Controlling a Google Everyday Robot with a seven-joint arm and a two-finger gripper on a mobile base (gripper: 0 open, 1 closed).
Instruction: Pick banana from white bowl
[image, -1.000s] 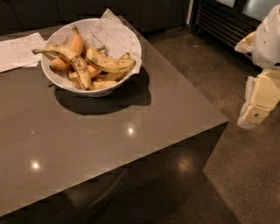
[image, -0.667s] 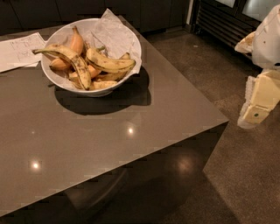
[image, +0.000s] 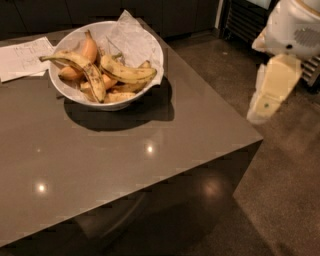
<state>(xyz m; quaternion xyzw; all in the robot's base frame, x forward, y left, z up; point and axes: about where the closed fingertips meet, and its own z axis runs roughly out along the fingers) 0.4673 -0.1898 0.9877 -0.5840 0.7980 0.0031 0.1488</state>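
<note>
The white bowl (image: 145, 55) stands at the far left part of the dark table and holds several bananas. The banana (image: 127, 74), curved, yellow with brown patches and a dark tip, lies on top at the right side of the pile. A longer black-streaked banana (image: 85, 67) crosses the pile to its left. A smooth orange-yellow banana (image: 90, 48) lies behind. My gripper (image: 262, 106) hangs at the right, beyond the table's right edge and well away from the bowl, holding nothing that I can see.
A crumpled white paper (image: 131, 35) sits in the bowl's back right. A printed sheet (image: 22, 57) lies on the table left of the bowl. The table's right corner (image: 260, 136) is close under the arm. Dark cabinets and a vent grille (image: 245, 20) stand behind.
My arm and gripper have moved a little up and to the left, toward the table's right edge. The bowl and the bananas have not moved.
</note>
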